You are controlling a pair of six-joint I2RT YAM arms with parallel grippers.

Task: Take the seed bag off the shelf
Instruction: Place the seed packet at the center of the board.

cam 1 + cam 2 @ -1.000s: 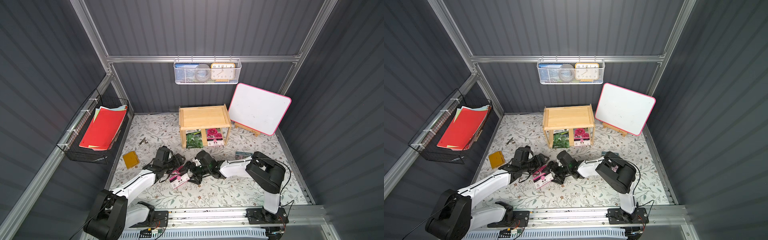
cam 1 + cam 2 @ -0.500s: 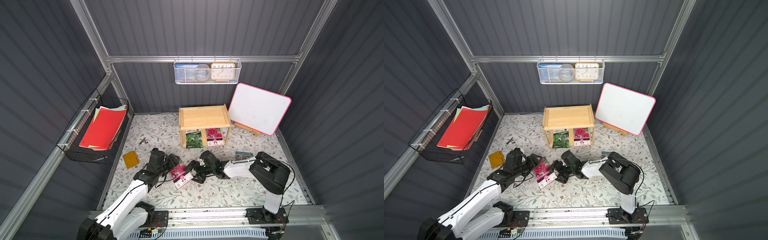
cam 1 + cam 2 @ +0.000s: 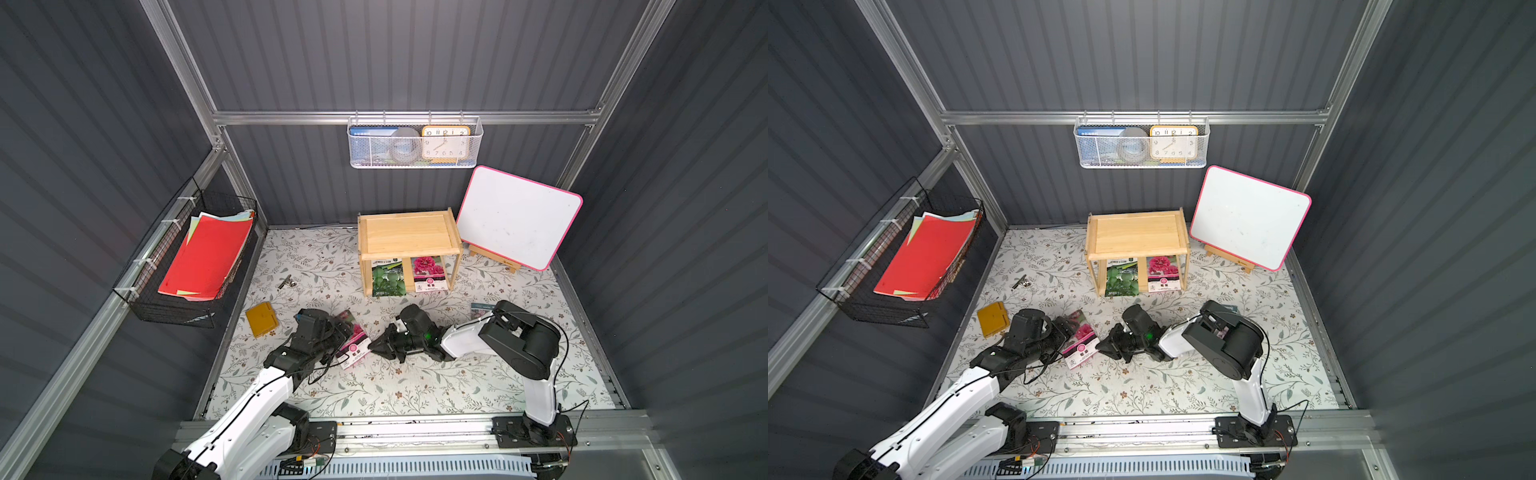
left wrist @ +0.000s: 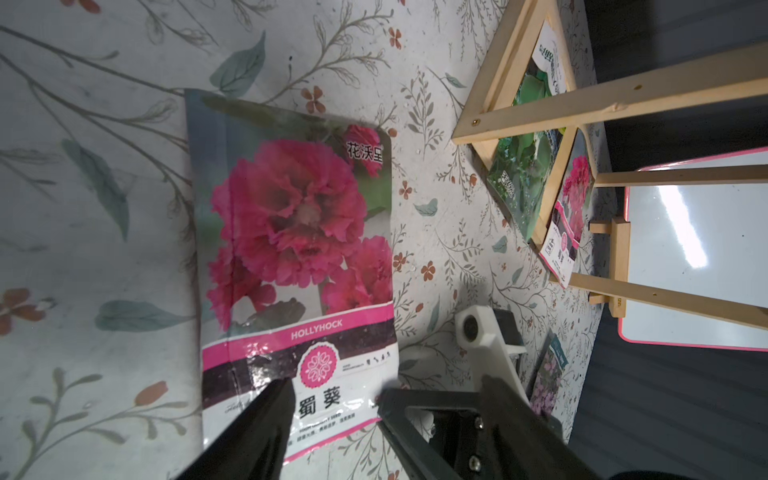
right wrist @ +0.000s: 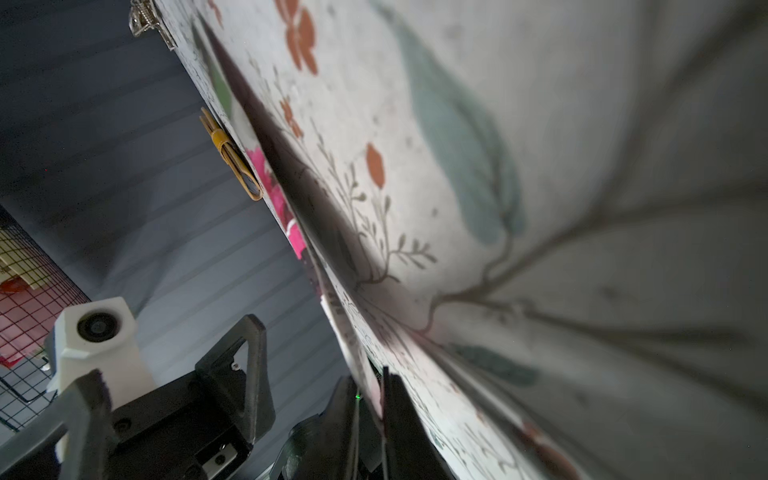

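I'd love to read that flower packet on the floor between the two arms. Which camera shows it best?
The left wrist view: the seed packet shows nearly its whole front, with the hollyhock label readable. In both top views it looks tiny. The right wrist view shows only its thin edge.

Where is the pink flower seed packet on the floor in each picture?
Both top views: pink seed packet flat on the flowered mat, towards its front.
Left wrist: face up, filling the picture.
Right wrist: edge-on, a thin pink sliver.
Shared landmark: the flowered mat.
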